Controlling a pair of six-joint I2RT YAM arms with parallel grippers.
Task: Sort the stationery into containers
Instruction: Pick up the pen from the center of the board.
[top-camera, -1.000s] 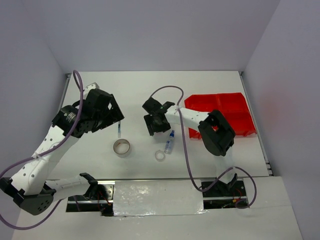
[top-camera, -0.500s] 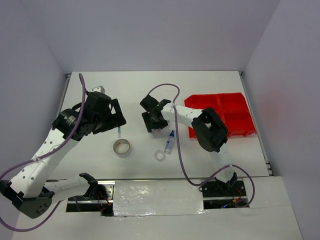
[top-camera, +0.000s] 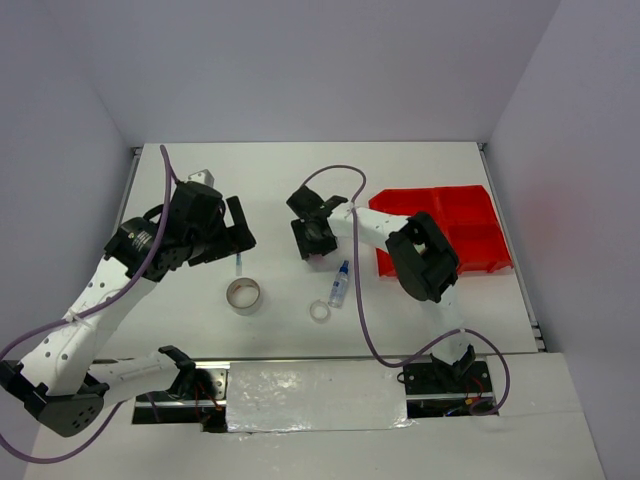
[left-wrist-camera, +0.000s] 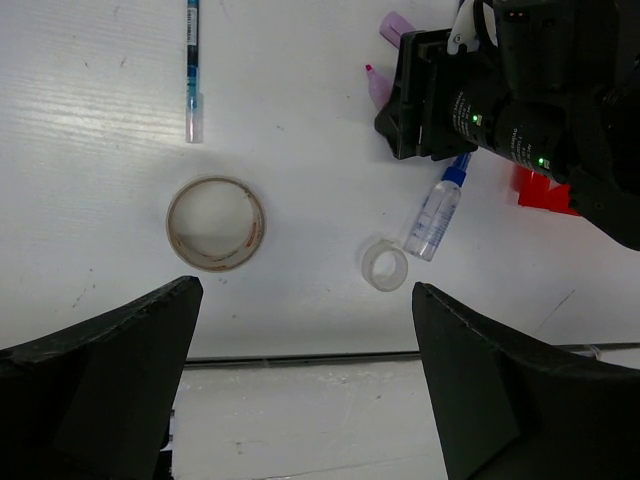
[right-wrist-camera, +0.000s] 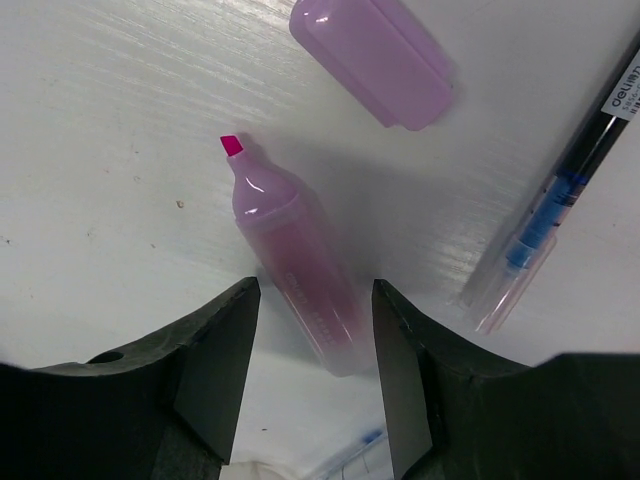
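Right end effector (right-wrist-camera: 314, 320) is down low over the tabletop (right-wrist-camera: 120, 150), fingers spread and straddling the uncapped pink marker (right-wrist-camera: 295, 260), not yet pinching it. This looks like the grasp step for that marker. Its lilac cap (right-wrist-camera: 372, 60) lies apart at 1 o'clock, and a thin pen (right-wrist-camera: 560, 190) lies at 3 o'clock. The next move calls for closing squarely across the barrel, lifting, then carrying over to the red tray (top-camera: 475, 230), off at 3 o'clock in the overhead view. Left end effector (left-wrist-camera: 305, 290) hangs high, spread wide and empty, above the beige tape roll (left-wrist-camera: 215, 223), clear tape ring (left-wrist-camera: 384, 267) and blue-capped bottle (left-wrist-camera: 434, 215).
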